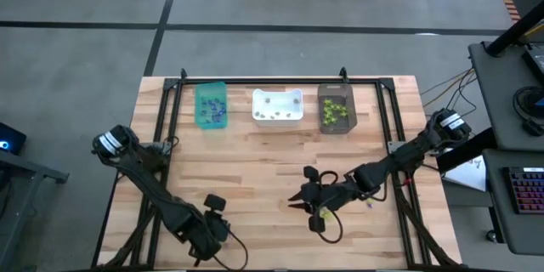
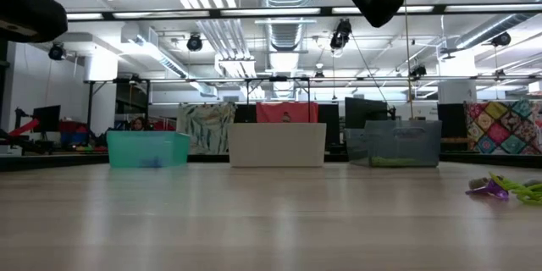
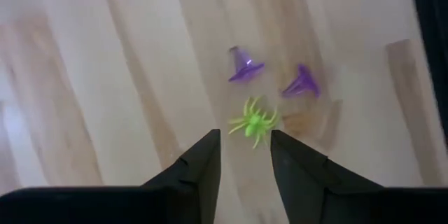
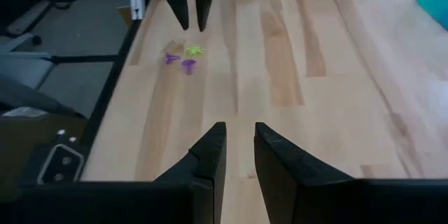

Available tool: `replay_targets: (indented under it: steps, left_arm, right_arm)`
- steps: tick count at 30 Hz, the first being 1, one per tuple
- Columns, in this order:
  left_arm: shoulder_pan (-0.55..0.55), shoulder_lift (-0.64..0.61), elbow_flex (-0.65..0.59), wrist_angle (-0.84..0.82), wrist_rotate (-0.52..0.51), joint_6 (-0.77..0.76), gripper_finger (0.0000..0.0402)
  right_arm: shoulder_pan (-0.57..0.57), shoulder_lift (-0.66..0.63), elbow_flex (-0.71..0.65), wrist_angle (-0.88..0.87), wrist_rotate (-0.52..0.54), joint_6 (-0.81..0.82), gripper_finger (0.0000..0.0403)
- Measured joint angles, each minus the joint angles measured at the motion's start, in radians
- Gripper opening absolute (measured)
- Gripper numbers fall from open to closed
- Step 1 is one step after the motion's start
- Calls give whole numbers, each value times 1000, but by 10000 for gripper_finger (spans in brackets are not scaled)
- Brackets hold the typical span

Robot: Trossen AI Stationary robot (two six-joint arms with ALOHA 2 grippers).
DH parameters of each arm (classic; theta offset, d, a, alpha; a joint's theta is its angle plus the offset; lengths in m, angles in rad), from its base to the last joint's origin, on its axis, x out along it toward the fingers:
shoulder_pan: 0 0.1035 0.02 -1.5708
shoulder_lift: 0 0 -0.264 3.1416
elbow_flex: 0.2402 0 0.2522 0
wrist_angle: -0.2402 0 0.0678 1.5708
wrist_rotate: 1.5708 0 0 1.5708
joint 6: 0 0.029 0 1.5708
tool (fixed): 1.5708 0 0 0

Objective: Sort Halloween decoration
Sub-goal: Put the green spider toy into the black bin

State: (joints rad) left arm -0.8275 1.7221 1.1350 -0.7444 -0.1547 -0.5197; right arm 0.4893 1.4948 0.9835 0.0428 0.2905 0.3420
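Three Halloween decoration pieces lie close together on the wood near the table's near edge: a lime-green spider (image 3: 253, 120) and two purple witch hats (image 3: 243, 64) (image 3: 302, 82). They also show in the right wrist view (image 4: 183, 56). My left gripper (image 3: 245, 150) (image 4: 192, 14) hangs above them, pointing down. It is open and touches nothing, with the spider just past its fingertips. My right gripper (image 4: 238, 147) (image 1: 296, 197) is over the table's middle, aimed toward the left gripper. It is open by a narrow gap, with nothing between its fingers.
Three bins stand in a row along the far edge: teal (image 1: 211, 104), white (image 1: 278, 106) and dark brown (image 1: 336, 108), each with small pieces inside. Another small purple and lime-green cluster (image 2: 501, 189) lies on the table at the right of the low view. Bare wood lies between.
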Motion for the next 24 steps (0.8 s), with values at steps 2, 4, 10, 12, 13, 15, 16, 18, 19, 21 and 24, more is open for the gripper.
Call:
replay_targets:
  steps: [2,4,10,12,13,15,16,18,19,21,24]
  left_arm:
    - [-4,21,23,-12,0,2,119]
    - [-9,41,40,-27,0,3,131]
    - [-23,65,42,4,0,-2,155]
    - [-25,65,28,12,1,-18,157]
    - [-26,65,19,11,1,-27,157]
    - [-27,66,4,15,1,-44,157]
    - [-28,68,-2,15,1,-51,157]
    - [-29,73,-12,15,1,-64,157]
    - [-29,76,-12,16,1,-68,157]
    - [-29,80,-13,31,1,-69,157]
    - [-29,87,-13,47,1,-68,157]
  right_arm:
    - [11,0,0,4,3,0,63]
    - [19,0,0,16,12,-2,64]
    - [24,0,0,24,26,-11,64]
    - [24,0,0,24,27,-11,63]
    - [24,0,0,24,27,-9,63]
    - [24,0,0,26,27,-1,64]
    - [24,0,0,26,27,0,64]
    - [24,0,0,26,27,-1,63]
    - [24,0,0,26,28,-1,63]
    - [24,0,0,26,42,-1,64]
    - [24,0,0,26,62,-2,63]
